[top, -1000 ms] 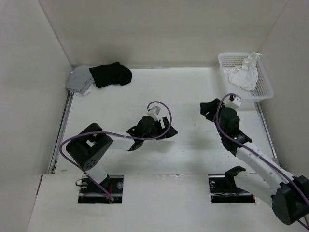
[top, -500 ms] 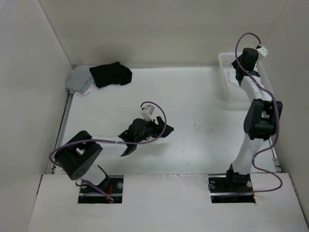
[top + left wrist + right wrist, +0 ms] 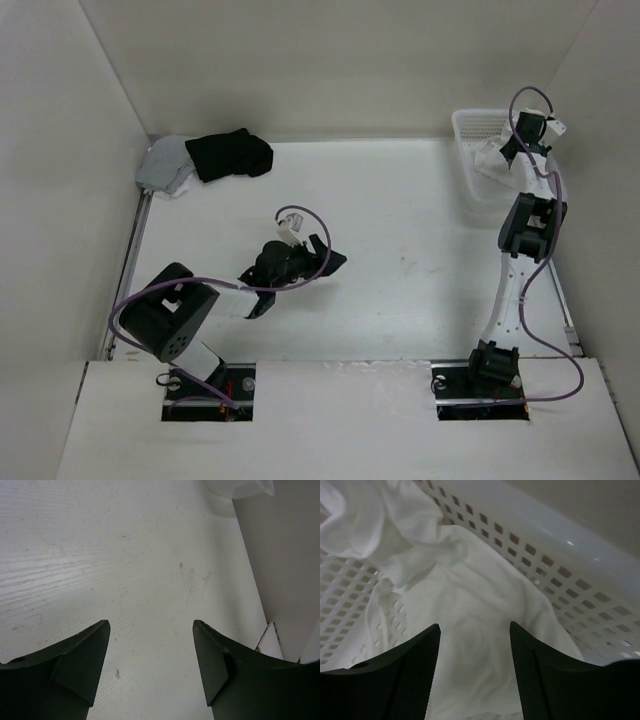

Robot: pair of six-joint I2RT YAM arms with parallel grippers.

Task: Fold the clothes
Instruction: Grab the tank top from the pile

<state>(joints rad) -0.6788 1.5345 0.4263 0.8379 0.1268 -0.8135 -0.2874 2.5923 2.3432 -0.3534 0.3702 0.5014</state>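
Right claw (image 3: 475, 626) is up at the far right corner, poised over the white basket (image 3: 463, 125). And there's the camisole (image 3: 470, 595), bunched in a soft heap on the basket floor directly beneath the claw, its fabric filling the gap between the two jaws in the wrist view. Jaws spread wide, nothing pinched. Whether the tips brush the cloth I can't tell, but no fold is caught between them. So: released, empty, lined up straight above the heap.

Long axis? Hard to call. The top is crumpled, one lobe lying up against the perforated wall, the broader mass sitting under the claw. No straps I can pick out, no clear hem. My read is that the coming move is a plain drop and pinch on that central mound, then a lift over the basket rim toward the open desk (image 3: 400, 200).

Left claw (image 3: 151, 622) hovers mid-desk, well apart from the basket, jaws wide, holding nothing, only bare surface beneath it. The right is the nearer one by far, so this pick looks like its job.

In the far left corner the black garment (image 3: 230, 153) lies against the grey garment (image 3: 165, 170), no part of this. Folding is not yet begun, since the camisole has to come out of the basket first.
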